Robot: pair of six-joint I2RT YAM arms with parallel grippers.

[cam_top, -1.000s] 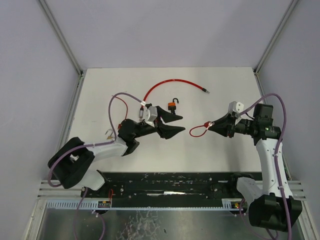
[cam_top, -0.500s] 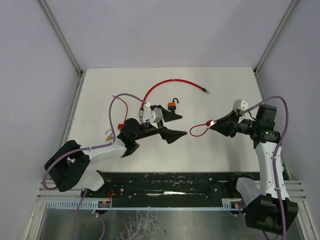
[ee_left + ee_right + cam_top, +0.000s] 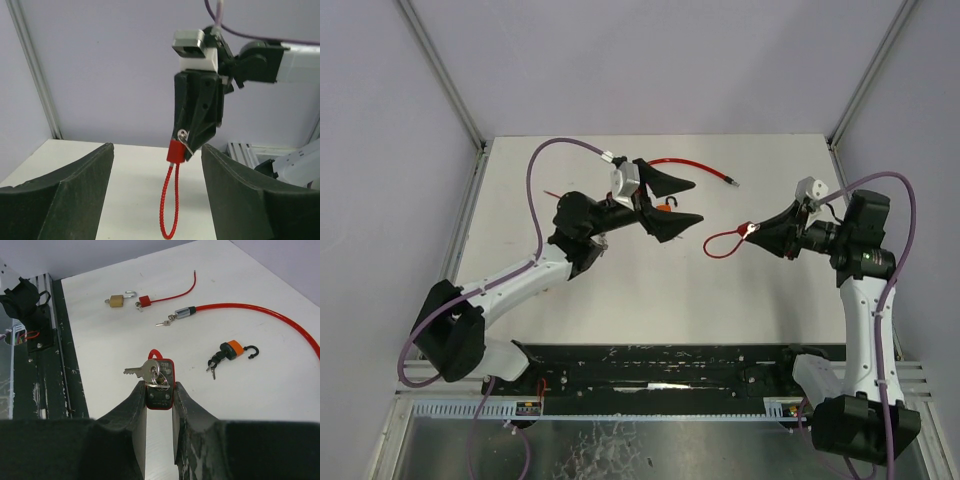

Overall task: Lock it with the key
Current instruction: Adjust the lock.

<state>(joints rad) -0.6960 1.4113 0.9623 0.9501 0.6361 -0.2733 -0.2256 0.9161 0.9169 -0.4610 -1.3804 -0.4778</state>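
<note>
Right jaws clamp the red cable padlock [image 3: 160, 390]; left jaws, apart and opposite, should next pinch and turn its key [image 3: 137, 371].

The left arm [image 3: 515, 283] and right arm [image 3: 865, 320] have white links, black joints, black tapered fingers [image 3: 672, 183], purple cables [image 3: 531, 180].

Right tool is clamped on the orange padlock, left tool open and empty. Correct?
Not quite. The right tool is clamped on the red cable-loop padlock, not the orange one. The orange padlock lies free on the table, as the right wrist view shows. The left tool is open and empty.
</note>
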